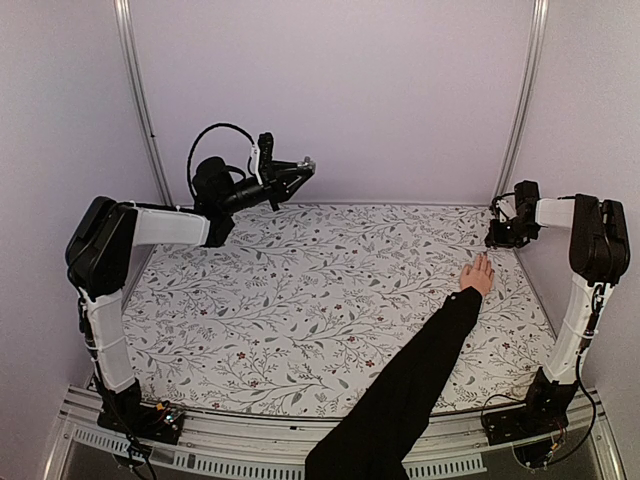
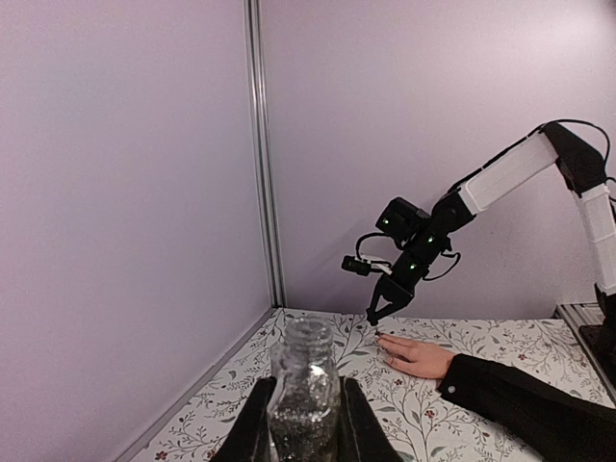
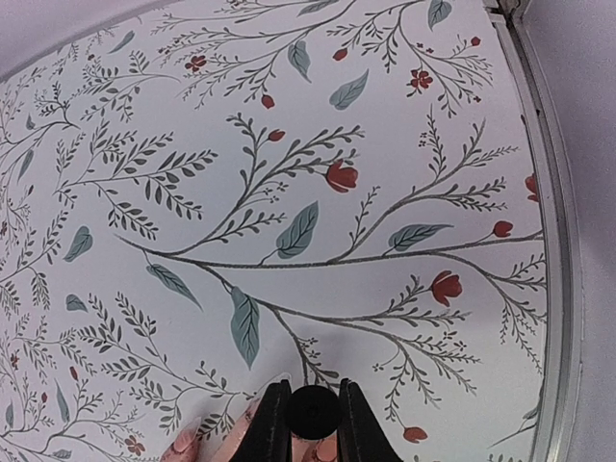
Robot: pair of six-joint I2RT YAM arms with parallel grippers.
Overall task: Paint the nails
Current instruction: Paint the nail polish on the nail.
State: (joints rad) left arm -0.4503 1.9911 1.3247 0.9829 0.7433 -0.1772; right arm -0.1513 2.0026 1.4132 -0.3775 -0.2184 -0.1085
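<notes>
A: So, the nails (image 3: 188,439)?
B: Tiny, pale pink, just beneath the right hand (image 3: 313,395), which pinches a small black cap (image 3: 313,416).
A: And the left hand (image 2: 305,390)?
B: Well apart from the right hand, clamped on a clear bottle (image 2: 306,351).

My overhead camera sits high behind the arm bases, looking down and forward over the whole floral worktop (image 1: 300,300) from far enough to hold both arms. The left wrist camera, raised near the far left corner, faces level across toward the right hand (image 2: 373,316) and the black sleeve (image 2: 520,395), both shared with the overhead view. The right wrist camera looks steeply down, very close, onto worktop print and the person's fingertips (image 3: 188,443).
</notes>
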